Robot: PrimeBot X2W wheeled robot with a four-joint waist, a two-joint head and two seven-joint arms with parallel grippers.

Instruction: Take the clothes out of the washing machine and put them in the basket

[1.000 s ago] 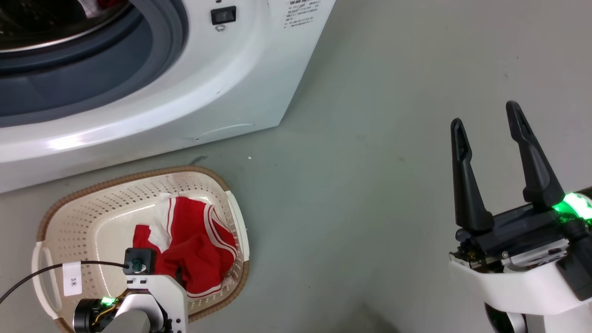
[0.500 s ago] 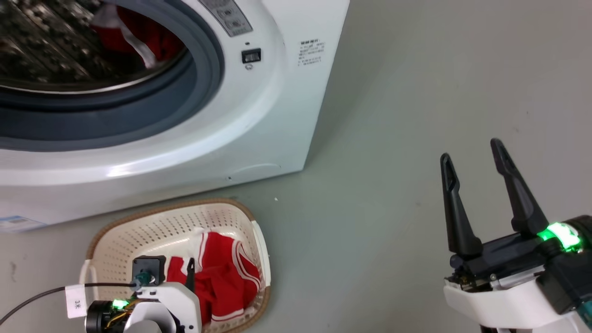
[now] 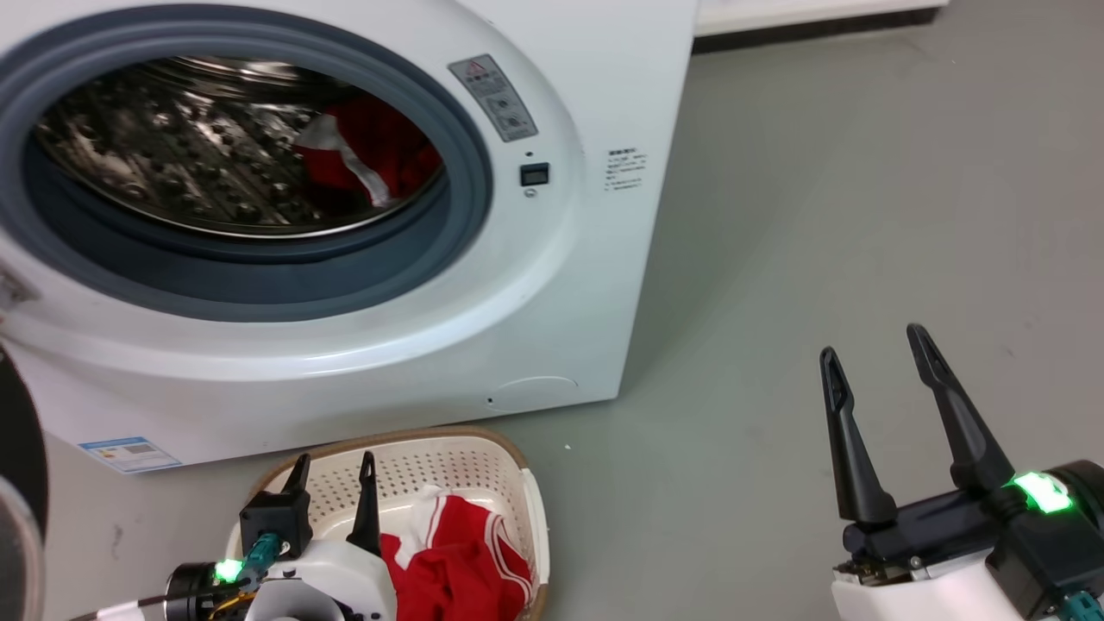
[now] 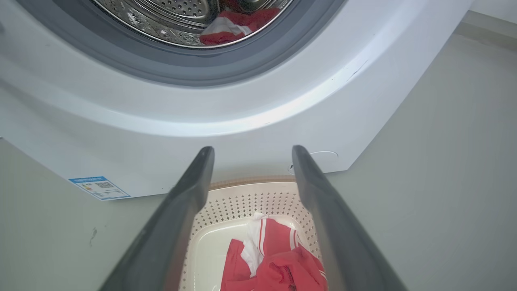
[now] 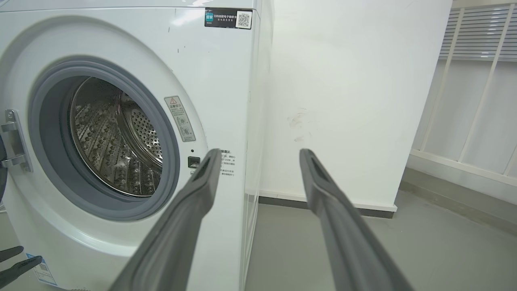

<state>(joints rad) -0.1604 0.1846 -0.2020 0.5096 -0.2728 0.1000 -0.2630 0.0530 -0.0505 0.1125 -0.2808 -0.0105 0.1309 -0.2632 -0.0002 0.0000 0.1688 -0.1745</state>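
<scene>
Our basket (image 3: 457,470) stands on the floor (image 3: 819,216) right at the foot of the washing machine (image 3: 552,285), just below the porthole, so anything drawn out has only a short drop to make. One piece of the clothes, a red garment (image 3: 457,569) with white stripes, already lies crumpled in the basket's right half. A second red garment (image 3: 371,155) lies in the drum (image 3: 172,155), on its right side near the grey gasket, so we reckon the task about half done.

Our left gripper (image 3: 335,457) hovers over the basket with its fingers apart and nothing between them. It points nearly level toward the machine's front below the porthole, which suits a reach into the drum. Our right gripper (image 3: 873,341) hangs well off to the right over bare floor, fingers likewise apart and empty; we judge this keeps it out of the left arm's way. The next reach should clear the gasket lip without snagging the fabric.
</scene>
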